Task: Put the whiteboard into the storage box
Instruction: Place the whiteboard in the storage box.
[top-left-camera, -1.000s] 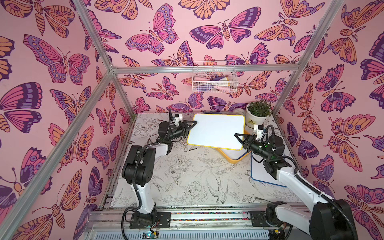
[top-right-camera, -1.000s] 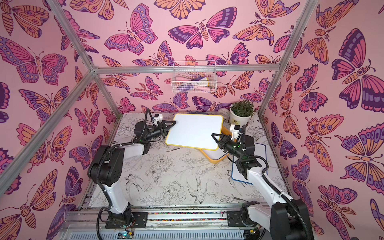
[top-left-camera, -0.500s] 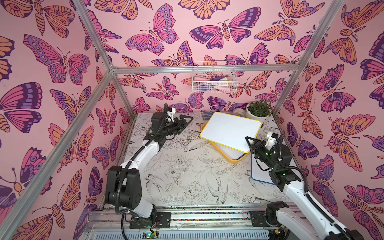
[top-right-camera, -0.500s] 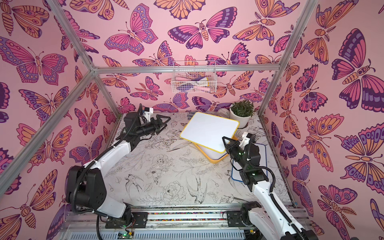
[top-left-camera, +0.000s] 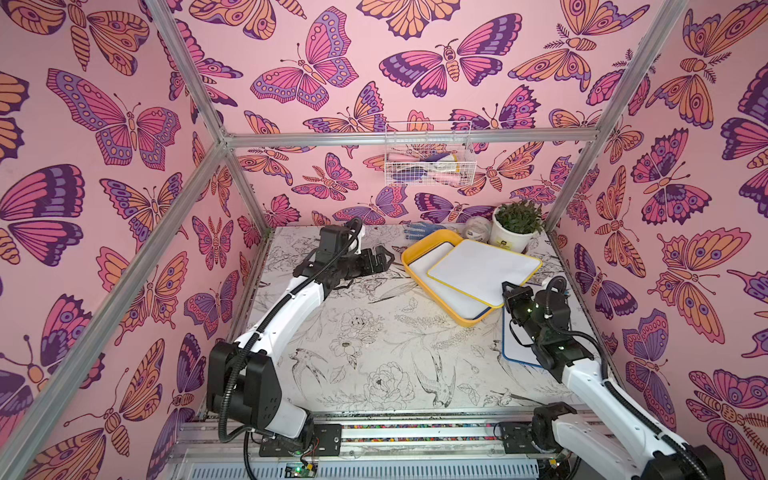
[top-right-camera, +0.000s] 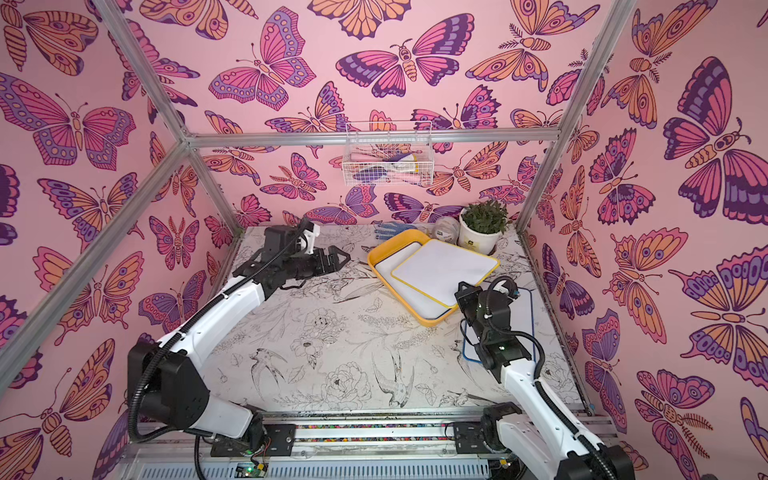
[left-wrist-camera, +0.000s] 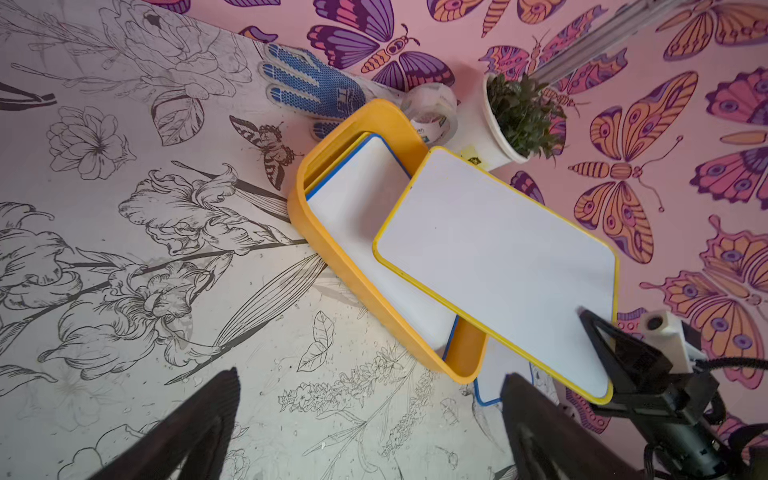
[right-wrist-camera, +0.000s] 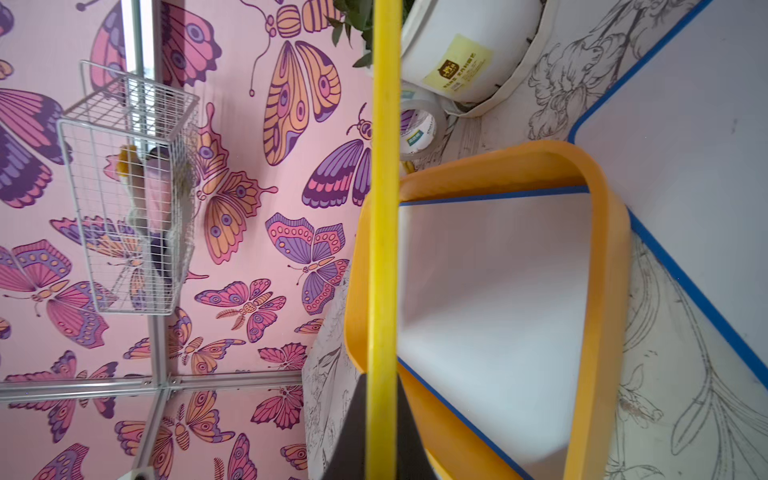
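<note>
Since a second ago the left end effector (top-left-camera: 384, 261) has let go of the yellow-framed whiteboard (top-left-camera: 484, 270) and backed off to 11 o'clock on the table (top-left-camera: 374, 332), jaws spread wide, forearm stretched low. The right end effector (top-left-camera: 508, 291), wrist rolled on its side, pinches the board's near corner. The board hangs over the storage box (top-left-camera: 432, 241) at 1 o'clock, overhanging its 3 o'clock rim, far corner near the potted plant (top-left-camera: 513, 230). Inside lies a blue-framed whiteboard (top-left-camera: 426, 259). Open table spreads from 6 to 9 o'clock.
</note>
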